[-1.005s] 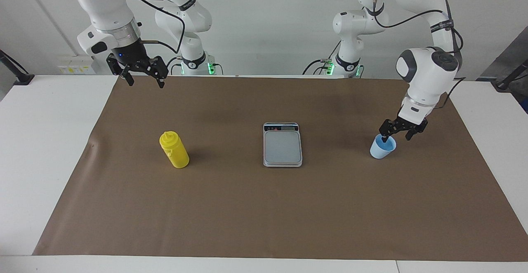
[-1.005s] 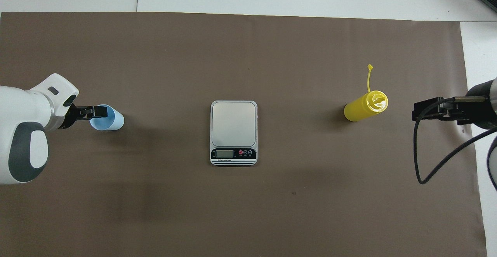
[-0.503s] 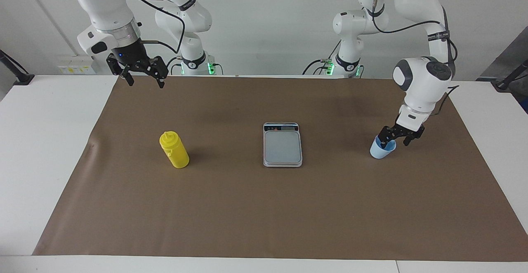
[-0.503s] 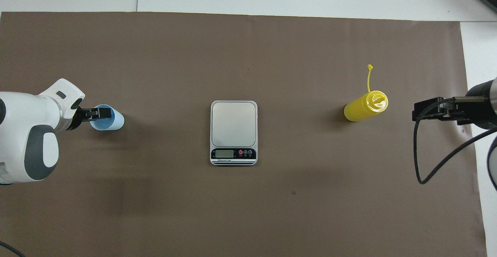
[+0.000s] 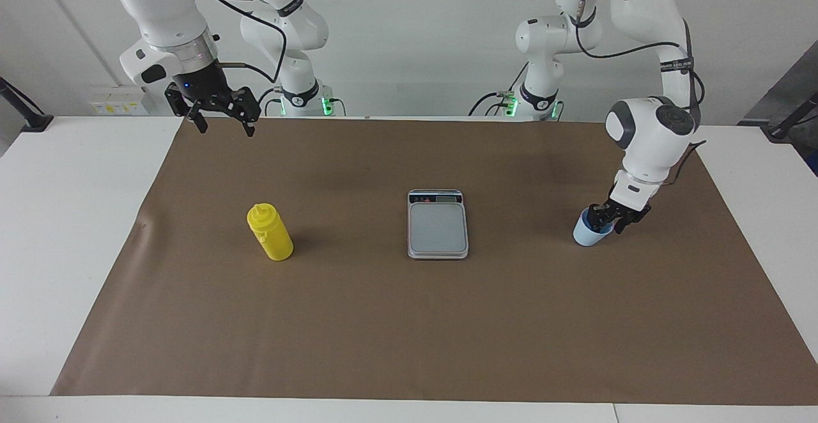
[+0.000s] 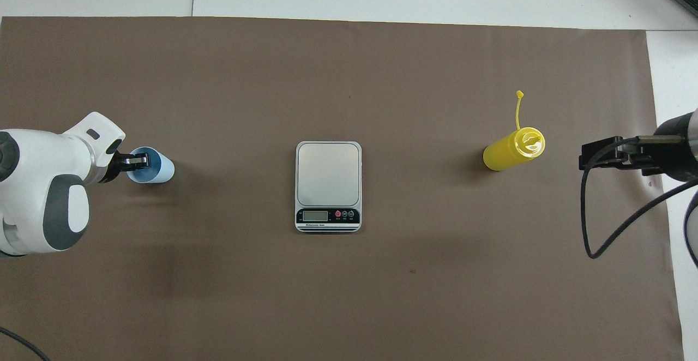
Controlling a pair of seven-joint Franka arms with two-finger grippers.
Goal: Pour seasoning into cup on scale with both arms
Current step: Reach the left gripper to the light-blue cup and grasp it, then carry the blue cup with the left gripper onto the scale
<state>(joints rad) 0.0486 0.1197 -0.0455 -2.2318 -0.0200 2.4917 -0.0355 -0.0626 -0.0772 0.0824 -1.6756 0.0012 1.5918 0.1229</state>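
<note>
Left pincer (image 5: 607, 221) is down at the cup (image 5: 589, 234), one finger inside the rim and one outside, closing on the cup wall. Cup stands on the brown mat (image 5: 409, 321) at the left arm's end of the table (image 5: 57, 231), well apart from the scale (image 5: 438, 223).

Scale sits mid-mat, plate bare, display strip on the edge nearest the robots.

Yellow bottle (image 5: 270, 232) stands upright toward the right arm's end, cap hanging off its tether (image 6: 518, 109), about level with the scale and cup.

Right pincer (image 5: 220, 113) hangs in the air over the mat at the right arm's end, fingers spread apart, holding nothing. The right arm waits.

Bare mat lies between cup and scale.
</note>
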